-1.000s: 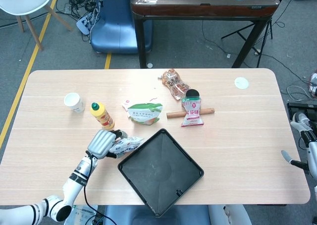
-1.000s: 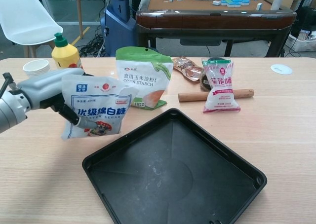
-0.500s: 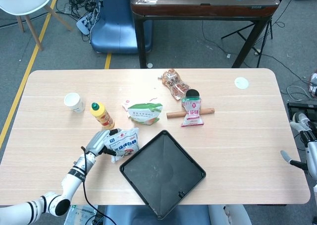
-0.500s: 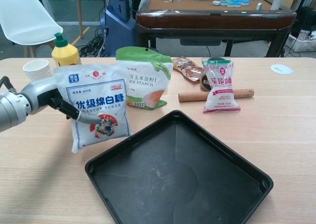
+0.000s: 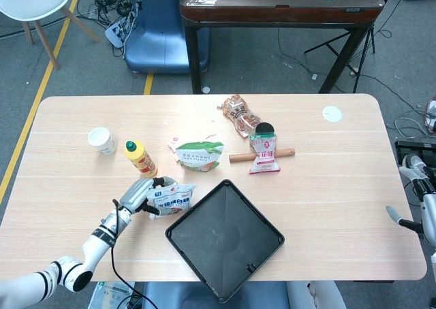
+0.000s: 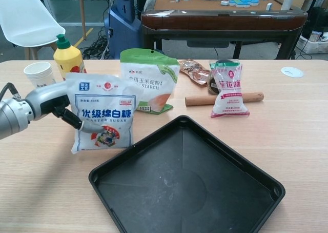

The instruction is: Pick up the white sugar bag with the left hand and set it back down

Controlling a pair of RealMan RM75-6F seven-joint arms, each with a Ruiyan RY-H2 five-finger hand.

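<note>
Left robot hand (image 6: 51, 105) grips the white sugar bag (image 6: 105, 113) by its left edge, fingers (image 6: 77, 121) wrapped over the front face; bag stands upright, bottom edge looks down on the worktop (image 6: 302, 120), can't tell for sure if it's fully resting. In the head view the sugar bag (image 5: 172, 196) sits at about 9 o'clock of the worktop centre, just beside the black tray (image 5: 225, 239), off the tray's 10 o'clock corner; the left robot hand (image 5: 139, 195) is at the bag's 9 o'clock. Green cornstarch bag (image 6: 149, 80) stands just behind the sugar bag at its 1 o'clock. Yellow squeeze bottle (image 6: 67, 57) and paper cup (image 6: 39, 74) at the bag's 11 o'clock. Pink-and-white packet (image 6: 228, 89) lies across a wooden rolling pin (image 6: 200, 99) at 2 o'clock of the tray, brown snack pack (image 5: 238, 114) behind it. Right robot hand (image 5: 409, 220) only partly in view at the worktop's 3 o'clock edge, off the surface; can't tell how its fingers sit.
</note>
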